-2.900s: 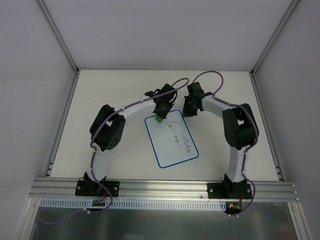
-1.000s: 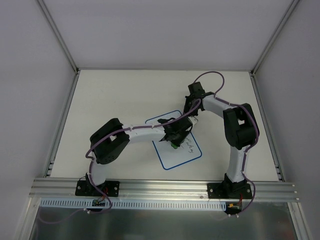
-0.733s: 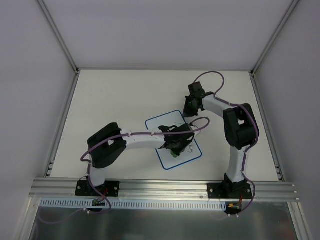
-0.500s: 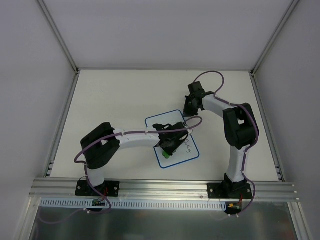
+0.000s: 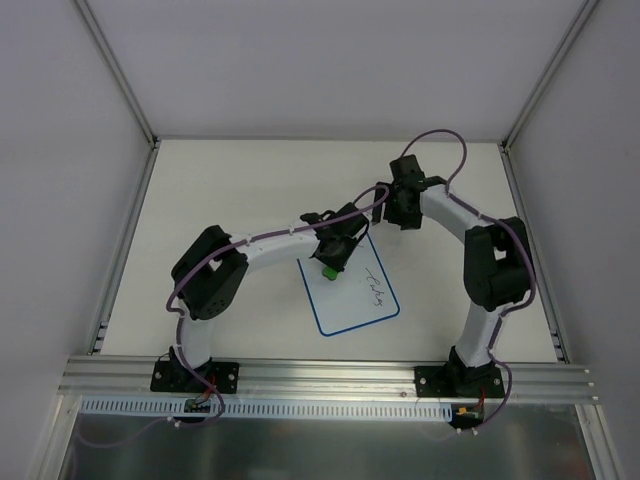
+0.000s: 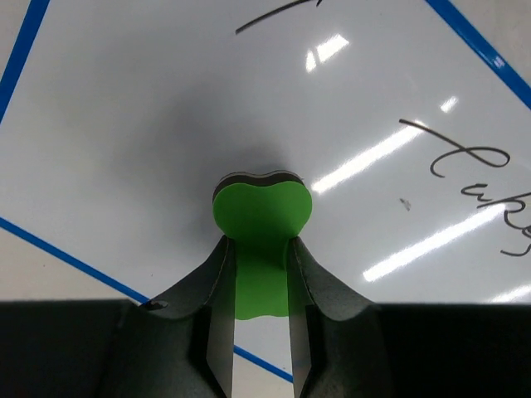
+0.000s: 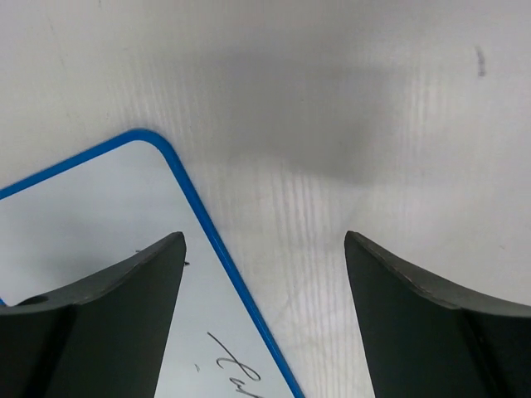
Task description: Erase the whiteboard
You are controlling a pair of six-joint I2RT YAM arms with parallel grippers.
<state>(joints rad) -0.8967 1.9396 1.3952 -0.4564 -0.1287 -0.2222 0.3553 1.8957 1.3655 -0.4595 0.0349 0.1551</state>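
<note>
The whiteboard (image 5: 345, 300) lies tilted on the table, blue-edged, with dark handwriting (image 5: 375, 288) on its right half. My left gripper (image 5: 331, 258) is over the board's far left part, shut on a green eraser (image 5: 327, 270). In the left wrist view the eraser (image 6: 262, 207) sits pinched between the fingers of the left gripper (image 6: 259, 245), pressed to the whiteboard (image 6: 124, 124), with writing (image 6: 481, 166) to the right. My right gripper (image 5: 394, 210) hangs open by the board's far right corner. In its wrist view the right gripper (image 7: 264, 240) straddles the blue edge of the whiteboard (image 7: 75, 249), holding nothing.
The white table (image 5: 220, 190) is walled by white panels at the back and both sides. An aluminium rail (image 5: 330, 375) runs along the near edge, carrying both arm bases. Purple cables loop above each arm.
My left arm has swept the eraser from the board's near middle back to its far left. The right gripper has opened and drawn up and to the right off the corner.
</note>
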